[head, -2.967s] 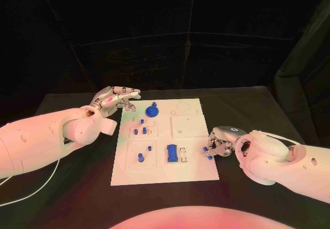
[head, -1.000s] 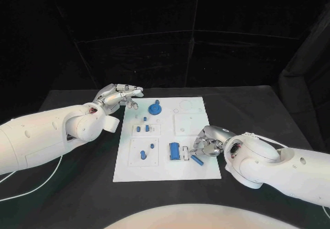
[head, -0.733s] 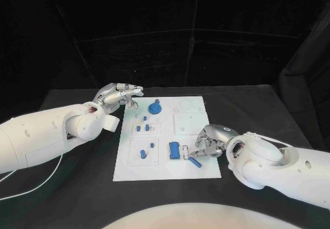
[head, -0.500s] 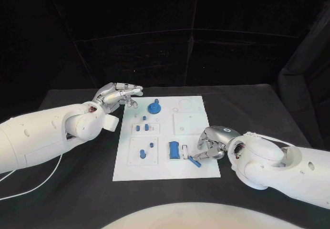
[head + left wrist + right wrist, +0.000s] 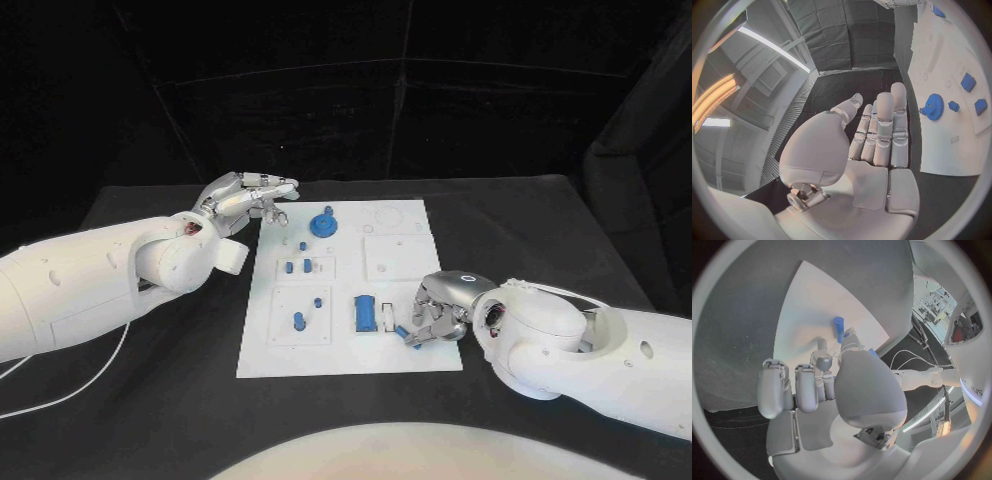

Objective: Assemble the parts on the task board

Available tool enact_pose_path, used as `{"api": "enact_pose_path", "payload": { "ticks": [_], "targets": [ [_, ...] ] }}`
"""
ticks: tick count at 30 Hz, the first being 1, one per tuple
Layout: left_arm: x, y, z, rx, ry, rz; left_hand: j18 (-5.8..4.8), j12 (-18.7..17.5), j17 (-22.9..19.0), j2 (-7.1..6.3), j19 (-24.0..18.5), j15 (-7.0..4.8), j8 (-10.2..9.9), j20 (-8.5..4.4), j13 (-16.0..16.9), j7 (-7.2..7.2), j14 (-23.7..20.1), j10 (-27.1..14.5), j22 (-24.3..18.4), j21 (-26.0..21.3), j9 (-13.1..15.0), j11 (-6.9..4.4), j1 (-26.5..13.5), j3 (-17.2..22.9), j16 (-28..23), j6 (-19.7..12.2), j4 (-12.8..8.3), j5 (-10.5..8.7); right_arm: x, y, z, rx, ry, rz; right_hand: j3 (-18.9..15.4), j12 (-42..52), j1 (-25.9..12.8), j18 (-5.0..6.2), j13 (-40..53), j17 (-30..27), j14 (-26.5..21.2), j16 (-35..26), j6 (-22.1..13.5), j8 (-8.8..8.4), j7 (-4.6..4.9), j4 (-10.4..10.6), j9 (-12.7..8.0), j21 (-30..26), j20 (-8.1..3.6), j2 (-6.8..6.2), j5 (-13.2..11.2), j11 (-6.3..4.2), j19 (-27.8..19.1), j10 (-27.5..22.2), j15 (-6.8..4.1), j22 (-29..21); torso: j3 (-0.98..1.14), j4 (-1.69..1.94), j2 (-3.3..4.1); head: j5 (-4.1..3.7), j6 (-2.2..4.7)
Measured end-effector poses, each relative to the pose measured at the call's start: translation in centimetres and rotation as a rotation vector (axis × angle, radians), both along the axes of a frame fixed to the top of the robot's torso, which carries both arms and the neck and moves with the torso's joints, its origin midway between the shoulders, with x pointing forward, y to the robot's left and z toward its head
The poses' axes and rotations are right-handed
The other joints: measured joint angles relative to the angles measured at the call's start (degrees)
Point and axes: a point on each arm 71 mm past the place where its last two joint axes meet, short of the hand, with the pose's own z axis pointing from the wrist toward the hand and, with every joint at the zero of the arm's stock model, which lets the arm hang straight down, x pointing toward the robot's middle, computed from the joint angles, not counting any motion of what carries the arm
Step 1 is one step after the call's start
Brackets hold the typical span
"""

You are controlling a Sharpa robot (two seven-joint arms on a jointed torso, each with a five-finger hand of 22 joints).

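The right hand (image 5: pixel 437 318) was over a blue peg (image 5: pixel 414 339) lying on the board (image 5: pixel 404 290); it should turn it upright before pressing. The left hand (image 5: pixel 245 197) hovered spread.

Black counter (image 5: pixel 534 215) bare on far right and along near edge: open passage there. White rectangular task board (image 5: pixel 418 355) in middle; its near strip and right-middle panel bare. Left robot hand (image 5: pixel 248 196) hovers at board's far-left corner, fingers apart, blocking approach there. Blue gear-shaped part (image 5: pixel 323 225) lies flat just beside it, an obstacle. Right robot hand (image 5: pixel 440 312) sits over board's near-right edge, not yet closed on small blue peg (image 5: pixel 411 339), crowding blue rectangular block (image 5: pixel 366 314). Small blue pegs (image 5: pixel 297 267) stud left panels.
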Motion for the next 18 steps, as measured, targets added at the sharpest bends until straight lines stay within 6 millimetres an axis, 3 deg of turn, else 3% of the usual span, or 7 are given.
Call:
{"api": "enact_pose_path", "payload": {
  "ticks": [6, 12, 18],
  "targets": [
    [0.0, 0.0, 0.0, 0.0, 0.001, 0.0, 0.0, 0.0, 0.0, 0.0, 0.0, 0.0, 0.0, 0.0, 0.0, 0.0, 0.0, 0.0, 0.0, 0.0, 0.0, 0.0, 0.0, 0.0, 0.0, 0.0, 0.0, 0.0, -0.1, 0.5, -0.1, 0.003, 0.005, 0.012, 0.0, 0.0, 0.7, 0.0, 0.0, 0.0, 0.0, 0.0, 0.3, 0.35, -0.14, -0.9, 0.2, 0.0, 0.0, 1.34, -1.0, -0.2, 0.0, 0.2, 0.0, 0.0, 0.0, 0.01, 0.02, 0.02, -0.13],
    [0.0, 0.0, 0.0, 0.001, 0.001, 0.0, 0.0, 0.0, 0.0, 0.0, 0.0, 0.0, 0.0, 0.0, 0.0, 0.0, 0.0, 0.0, 0.0, 0.0, 0.0, 0.0, 0.0, 0.0, 0.0, 0.0, 0.0, 0.0, 0.0, 1.0, -0.2, 0.001, 0.007, 0.029, 1.0, 0.0, 6.4, 0.0, -0.2, 0.0, 0.0, 0.0, 0.7, 0.69, -0.35, -6.5, 0.6, 0.0, 0.0, 3.57, -3.9, -0.2, 0.0, 0.2, 0.0, 0.0, 0.02, 0.01, 0.01, 0.03, -0.23],
    [0.0, 0.0, 0.0, 0.001, 0.002, 0.0, 0.0, 0.0, 0.0, 0.0, 0.0, 0.0, 0.0, 0.0, 0.0, 0.0, 0.0, 0.0, 0.0, 0.0, 0.0, 0.0, 0.0, 0.0, 0.0, 0.0, 0.0, 0.0, 0.2, 1.2, -0.3, -0.01, 0.004, 0.047, 0.9, 0.0, 7.1, 0.0, -0.2, 0.0, 0.0, 0.0, 0.8, 1.13, -0.42, -7.8, 0.6, 0.0, 0.0, 3.91, -4.3, -0.2, 0.0, 0.2, 0.0, 0.0, 0.04, 0.01, 0.01, 0.03, -0.35]
  ]
}}
